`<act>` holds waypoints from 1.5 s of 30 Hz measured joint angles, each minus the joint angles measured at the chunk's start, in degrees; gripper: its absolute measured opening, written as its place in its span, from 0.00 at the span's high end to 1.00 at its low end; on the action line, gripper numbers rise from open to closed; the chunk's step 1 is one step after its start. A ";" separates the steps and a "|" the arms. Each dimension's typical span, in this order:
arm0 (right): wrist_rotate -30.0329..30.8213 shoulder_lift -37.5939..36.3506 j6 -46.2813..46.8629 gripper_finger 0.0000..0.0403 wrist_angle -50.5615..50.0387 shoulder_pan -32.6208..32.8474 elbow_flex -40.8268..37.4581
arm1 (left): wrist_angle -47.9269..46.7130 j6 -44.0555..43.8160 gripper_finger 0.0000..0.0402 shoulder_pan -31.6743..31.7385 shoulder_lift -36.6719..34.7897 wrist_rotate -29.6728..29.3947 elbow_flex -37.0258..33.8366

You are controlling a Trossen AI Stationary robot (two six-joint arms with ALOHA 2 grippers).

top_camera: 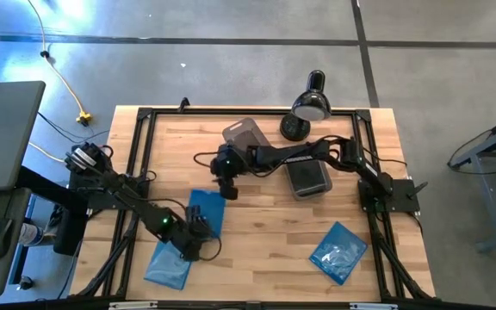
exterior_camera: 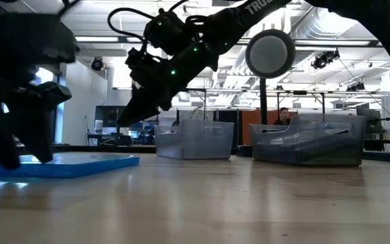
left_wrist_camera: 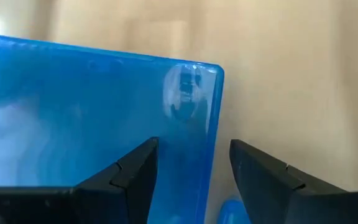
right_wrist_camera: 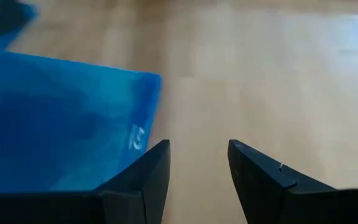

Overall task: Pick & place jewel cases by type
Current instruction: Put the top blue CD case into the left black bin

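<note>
Fingers of both grippers, left (top_camera: 198, 234) and right (top_camera: 228, 191), spread apart over blue cases (top_camera: 205, 211).

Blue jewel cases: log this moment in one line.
left gripper: open, over glossy blue rectangular jewel case | right gripper: open, above its far edge | third blue case: untouched

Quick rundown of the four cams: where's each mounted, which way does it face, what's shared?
High: overhead, straight down on the table; both arms, tubs, lamp.
Low: tabletop height, level toward the room; arms drop in from above.
Left wrist: past the open left pincer onto a blue jewel case.
Right wrist: past the open right pincer at the same blue case's corner.
Shared: high and low both show the right pincer above the wood.
</note>
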 joint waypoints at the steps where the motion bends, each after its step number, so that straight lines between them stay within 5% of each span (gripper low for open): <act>1: -1.99 -0.02 -0.69 0.61 -0.91 0.26 0.00 | 1.42 1.08 0.51 -0.58 0.34 0.43 0.02; 5: -5.82 -0.04 -3.29 0.61 -5.90 2.24 0.00 | 5.26 2.92 0.51 -3.29 0.57 2.73 0.03; 14: -1.39 0.14 -8.93 0.61 -10.93 10.47 -0.04 | 5.75 0.68 0.51 -9.50 0.65 -0.76 0.80; 20: 2.55 0.51 -11.85 0.61 -8.77 14.73 -1.01 | -7.44 -1.35 0.51 -10.90 0.65 -6.73 7.48; 27: 1.94 2.18 -10.20 0.61 -7.03 14.85 -1.07 | -21.69 -7.85 0.51 -10.80 0.61 -7.11 14.41; 32: 0.88 2.64 -10.49 0.61 -6.62 15.36 -1.05 | -31.84 -27.70 0.51 -10.65 0.59 -7.30 15.13; 37: 10.52 2.71 -16.74 0.61 -6.82 18.43 -0.98 | -38.67 -55.85 0.51 -8.42 0.55 -5.60 11.47; 45: 12.63 2.60 -18.47 0.61 -8.32 22.93 -0.94 | -30.98 -59.88 0.51 -5.51 0.55 -0.62 6.42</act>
